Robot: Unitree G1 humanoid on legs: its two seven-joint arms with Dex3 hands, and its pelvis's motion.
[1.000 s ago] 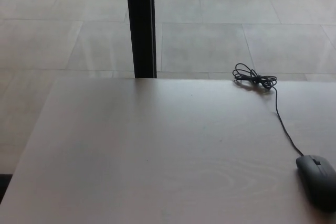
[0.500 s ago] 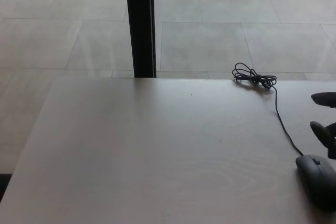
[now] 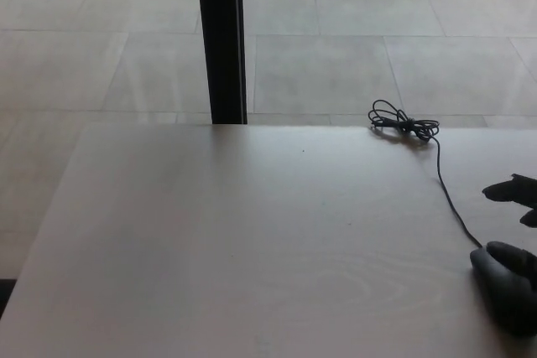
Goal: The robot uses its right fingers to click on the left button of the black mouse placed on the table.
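Observation:
The black mouse (image 3: pixel 502 298) lies at the table's near right corner, partly cut off by the picture's edge. Its thin black cable (image 3: pixel 450 203) runs back to a coiled bundle (image 3: pixel 404 123) near the far edge. Only the fingers of my right hand (image 3: pixel 529 218) show, coming in from the right edge. They are spread apart and hold nothing. One finger (image 3: pixel 510 191) hovers above the table behind the mouse. A lower finger (image 3: pixel 513 256) lies over the mouse's front end; I cannot tell whether it touches. The left hand does not show.
The pale wooden table (image 3: pixel 252 249) fills the lower picture. A black upright post (image 3: pixel 220 39) stands just beyond its far edge, with light floor tiles (image 3: pixel 336 64) behind.
One second ago no hand showed. My right hand's fingers have come in from the right and lowered; one now lies over the mouse's front. The mouse has not moved.

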